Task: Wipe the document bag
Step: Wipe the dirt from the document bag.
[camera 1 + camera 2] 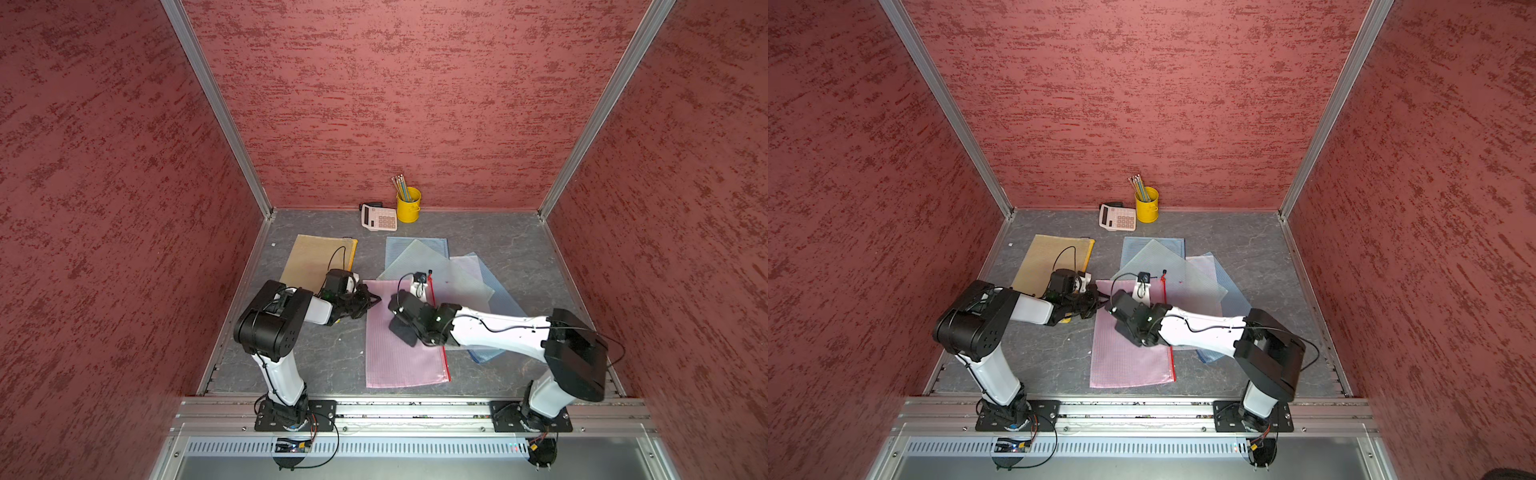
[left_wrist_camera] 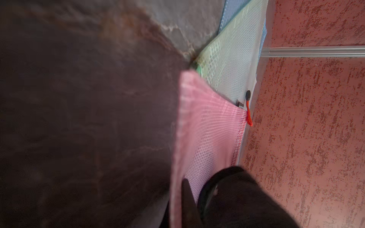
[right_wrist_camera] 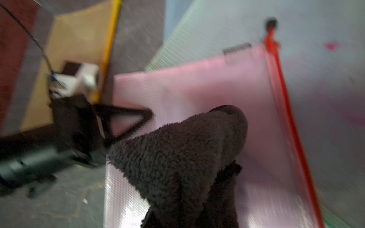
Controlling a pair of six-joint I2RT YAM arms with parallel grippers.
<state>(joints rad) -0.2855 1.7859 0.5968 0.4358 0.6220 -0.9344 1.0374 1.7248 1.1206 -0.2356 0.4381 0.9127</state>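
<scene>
Centrally, fuzzy cloth (image 3: 177,148) on mesh bag (image 1: 395,365)

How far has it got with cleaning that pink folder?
Done: the right pincer has the dark cloth gripped and down on the pink bag. In hand: wiping near its middle, while the shut left pincer rests on its edge. Left: likely the near end; no clean patch shows, so progress is hard to judge.

A dark grey fleecy cloth (image 3: 177,158) buries the jaws of the right gripper (image 1: 402,322) in the motion-smeared right wrist view. In both top views the right arm (image 1: 498,328) covers the middle of the pink mesh document bag (image 1: 395,365).
</scene>
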